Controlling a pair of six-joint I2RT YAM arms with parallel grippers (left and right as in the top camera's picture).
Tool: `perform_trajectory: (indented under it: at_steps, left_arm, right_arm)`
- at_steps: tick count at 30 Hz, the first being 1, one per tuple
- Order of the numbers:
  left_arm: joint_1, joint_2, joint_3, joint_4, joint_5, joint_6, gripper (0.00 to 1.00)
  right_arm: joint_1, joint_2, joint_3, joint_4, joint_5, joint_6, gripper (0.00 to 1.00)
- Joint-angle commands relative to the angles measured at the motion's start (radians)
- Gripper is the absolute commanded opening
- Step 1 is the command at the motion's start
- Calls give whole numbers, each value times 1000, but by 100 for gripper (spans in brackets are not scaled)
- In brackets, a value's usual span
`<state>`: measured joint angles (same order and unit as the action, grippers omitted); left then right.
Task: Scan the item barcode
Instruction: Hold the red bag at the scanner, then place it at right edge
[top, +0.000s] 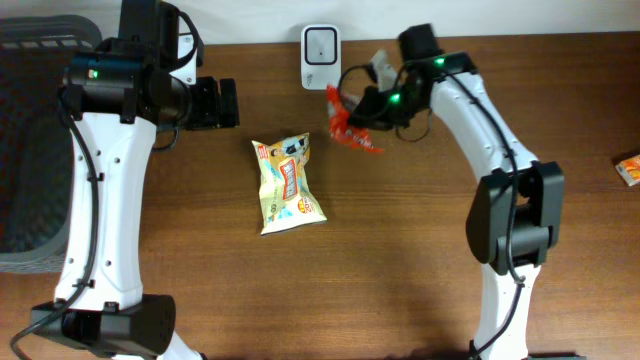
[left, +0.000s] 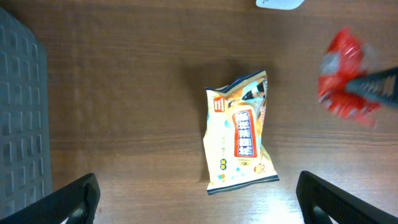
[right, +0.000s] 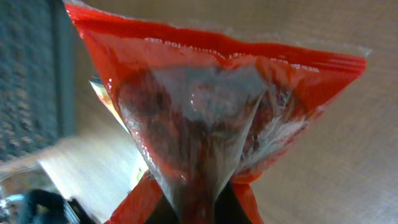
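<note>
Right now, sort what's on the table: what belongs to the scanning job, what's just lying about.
In the job: red packet, pinched in the right gripper; white scanner at the back edge.
Lying about: yellow snack bag, small orange box, grey basket.

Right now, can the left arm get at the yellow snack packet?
Probably yes. The left gripper is open beside the yellow snack packet, which lies flat with bare table around it. The right gripper, shut on the red packet, is off to the far side.
</note>
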<state>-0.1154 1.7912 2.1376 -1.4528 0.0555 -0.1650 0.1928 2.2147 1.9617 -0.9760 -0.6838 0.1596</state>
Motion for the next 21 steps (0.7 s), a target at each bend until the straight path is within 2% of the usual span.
perform_trajectory:
  at_steps: [1, 3, 5, 9, 11, 15, 18, 21]
  left_arm:
    - [2, -9, 4, 2, 8, -5, 99]
    - [2, -9, 4, 2, 8, -5, 99]
    - [2, -9, 4, 2, 8, -5, 99]
    - [2, -9, 4, 2, 8, -5, 99]
    - [2, -9, 5, 2, 8, -5, 99]
    - [2, -9, 4, 2, 8, -5, 99]
    - [2, -9, 4, 2, 8, -5, 99]
    - [2, -9, 5, 2, 8, -5, 99]
  right_arm:
    - [4, -3, 23, 193, -82, 16, 4]
    - [42, -3, 23, 352, 117, 128, 4]
    - [114, 1, 23, 521, 475, 137, 4]
    - [200, 35, 23, 714, 772, 134, 4]
    - [215, 85, 23, 794, 794, 134, 4]
    - [194, 113, 23, 813, 794, 134, 4]
    - [129, 26, 23, 801, 801, 134, 4]
    - [-21, -94, 23, 658, 801, 138, 4]
